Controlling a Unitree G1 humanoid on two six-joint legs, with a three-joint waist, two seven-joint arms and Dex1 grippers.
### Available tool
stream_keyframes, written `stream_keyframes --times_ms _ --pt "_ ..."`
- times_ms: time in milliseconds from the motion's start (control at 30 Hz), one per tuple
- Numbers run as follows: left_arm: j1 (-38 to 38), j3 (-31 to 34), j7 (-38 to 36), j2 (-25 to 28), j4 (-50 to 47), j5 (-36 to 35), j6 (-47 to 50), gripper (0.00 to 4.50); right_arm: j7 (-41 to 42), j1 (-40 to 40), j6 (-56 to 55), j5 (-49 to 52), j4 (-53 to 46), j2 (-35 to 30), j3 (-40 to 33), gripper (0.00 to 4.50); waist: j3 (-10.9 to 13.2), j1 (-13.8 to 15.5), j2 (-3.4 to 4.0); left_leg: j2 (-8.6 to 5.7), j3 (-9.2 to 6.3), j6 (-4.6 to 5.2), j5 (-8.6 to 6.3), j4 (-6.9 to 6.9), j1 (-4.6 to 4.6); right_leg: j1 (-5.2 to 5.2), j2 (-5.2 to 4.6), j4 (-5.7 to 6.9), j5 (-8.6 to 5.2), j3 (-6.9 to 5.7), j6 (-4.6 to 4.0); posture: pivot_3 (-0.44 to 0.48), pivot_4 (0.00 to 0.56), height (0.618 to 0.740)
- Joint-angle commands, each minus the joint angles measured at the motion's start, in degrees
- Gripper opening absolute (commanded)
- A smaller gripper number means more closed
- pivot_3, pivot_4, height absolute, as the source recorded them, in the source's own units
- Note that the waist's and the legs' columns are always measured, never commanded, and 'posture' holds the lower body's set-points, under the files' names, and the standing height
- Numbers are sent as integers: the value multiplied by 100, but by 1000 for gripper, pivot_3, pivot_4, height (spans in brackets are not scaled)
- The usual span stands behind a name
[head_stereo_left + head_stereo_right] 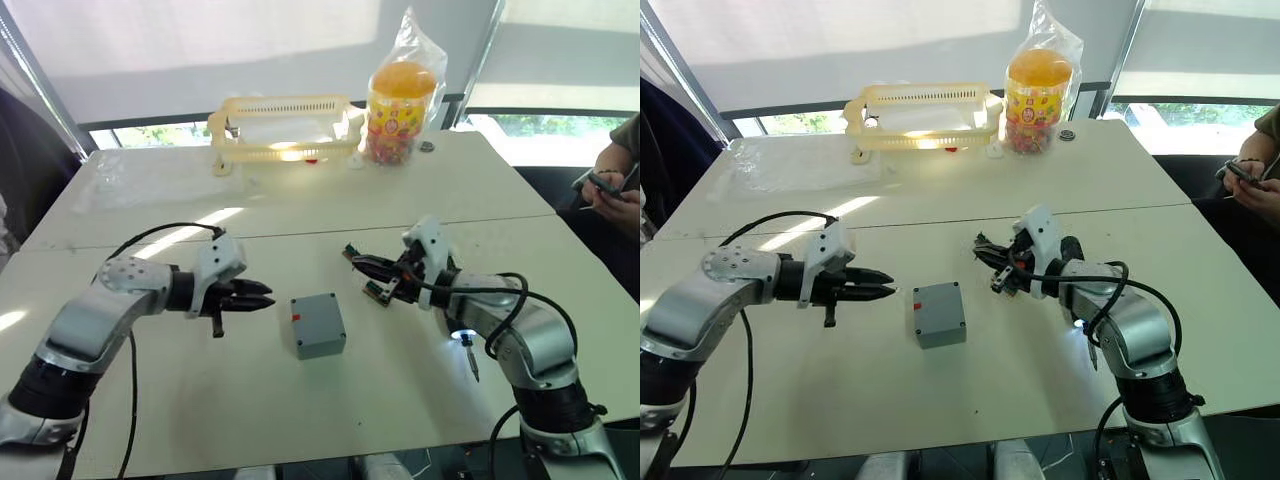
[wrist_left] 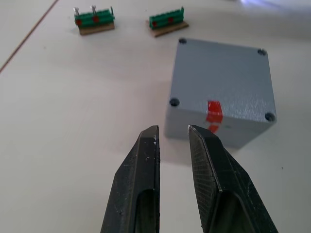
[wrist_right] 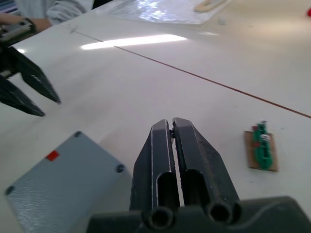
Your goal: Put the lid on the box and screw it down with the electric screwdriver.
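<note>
Left claw (image 1: pixel 262 296) sits a bit open and empty, the box (image 1: pixel 319 324) just ahead of its tips with the lid (image 2: pixel 219 80) already on. Right wrist view: right claw (image 3: pixel 173 127) pinched shut on a small screw, box just beside it. The electric screwdriver (image 1: pixel 469 357) lies on the worktop behind that claw, so a sloppy reach could knock it rolling.

Bare table (image 1: pixel 200 390) is lying open all around the lidded box (image 1: pixel 318 324), with the left gripper (image 1: pixel 262 294) sitting just beside one side and two small green parts (image 2: pixel 167 22) crowding the far side.
</note>
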Motion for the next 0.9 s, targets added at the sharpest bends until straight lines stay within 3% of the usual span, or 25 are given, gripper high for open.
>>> stream_keyframes --times_ms 33,367,900 --pt "5 92 27 68 -196 42 -106 935 -7 77 -17 92 -295 79 186 46 0 24 -1 0 0 0 0 1 0 0 -1 0 0 0 0 0 150 740" --pt "55 108 142 32 -291 -9 -38 935 92 144 -144 -19 -209 68 553 46 0 10 -1 0 1 0 0 4 -2 0 -1 0 0 0 0 0 150 740" --pt "-21 77 207 15 -291 -31 5 935 90 155 -246 -78 -52 28 444 46 0 13 -1 0 1 0 0 4 -2 0 -1 0 0 0 0 0 150 740"
